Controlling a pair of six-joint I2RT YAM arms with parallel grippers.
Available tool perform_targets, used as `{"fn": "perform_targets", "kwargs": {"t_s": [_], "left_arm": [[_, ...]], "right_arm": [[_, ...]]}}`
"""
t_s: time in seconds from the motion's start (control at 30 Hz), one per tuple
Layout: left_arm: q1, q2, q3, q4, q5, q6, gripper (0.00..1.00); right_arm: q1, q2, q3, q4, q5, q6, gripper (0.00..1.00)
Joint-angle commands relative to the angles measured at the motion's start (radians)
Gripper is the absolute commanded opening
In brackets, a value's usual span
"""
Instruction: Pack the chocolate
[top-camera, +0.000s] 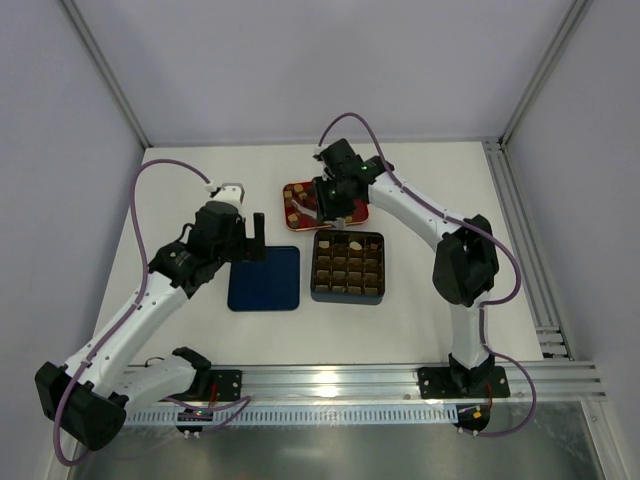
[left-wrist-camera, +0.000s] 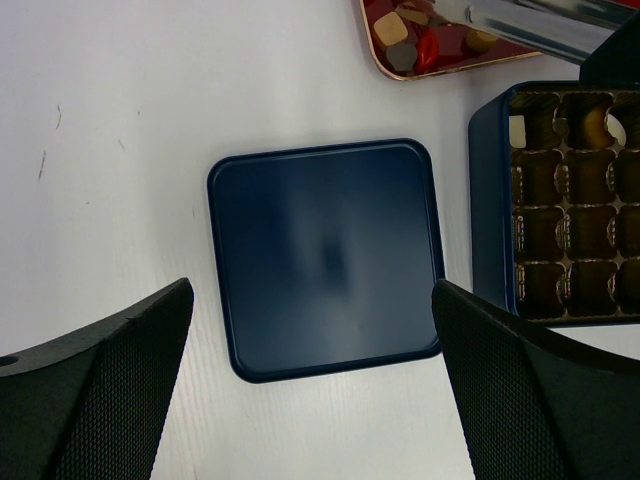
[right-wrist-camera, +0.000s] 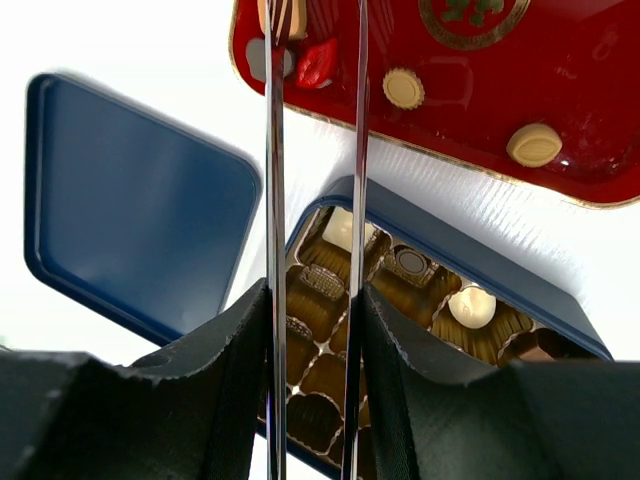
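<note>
Nearest, the left gripper hangs with its two black fingers spread wide, nothing between them, over the one dark blue lid, which lies flat on the white table. Just to the right of the lid, with a strip of table between them, stands the one dark blue box, gridded with brown paper cups. Three cups in its far row hold chocolate: a whitish square, a dark brown piece and a whitish round one. What the other cups hold I cannot tell. Farthest off lies the one red tray, close behind the box. In the right wrist view it carries five loose pieces: a striped tan one, a grey one, a red-wrapped one, a tan round and a tan oval. The right gripper reaches over that tray with two long metal blades, a narrow gap between them. The left blade crosses the striped piece, but the tips are cut off, so I cannot tell whether it pinches anything.
</note>
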Motion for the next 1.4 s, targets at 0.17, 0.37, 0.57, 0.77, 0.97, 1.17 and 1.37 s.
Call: {"fn": "perform_targets", "kwargs": {"t_s": [0.17,0.37,0.57,0.77,0.97,1.17,1.37], "left_arm": [[-0.003,-0.014,0.015,0.009,0.008,-0.001,1.00],[-0.001,-0.014,0.013,0.009,0.009,-0.001,1.00],[-0.001,-0.016,0.015,0.007,0.011,0.001,1.00],[-0.003,-0.017,0.015,0.009,0.011,0.001,1.00],[-0.003,-0.019,0.015,0.009,0.012,0.001,1.00],[-0.001,-0.017,0.013,0.009,0.015,-0.001,1.00],[-0.003,-0.017,0.015,0.009,0.015,-0.001,1.00]], "right_arm": [[-0.001,0.017,0.142,0.024,0.011,0.057,0.42],[-0.003,0.060,0.176,0.021,0.009,0.082,0.41],[-0.003,0.080,0.174,0.030,0.006,0.097,0.41],[-0.003,0.086,0.170,0.038,0.006,0.106,0.41],[-0.001,0.078,0.151,0.050,0.003,0.117,0.42],[0.003,0.078,0.147,0.056,0.000,0.119,0.42],[0.008,0.084,0.144,0.058,-0.004,0.117,0.41]]}}
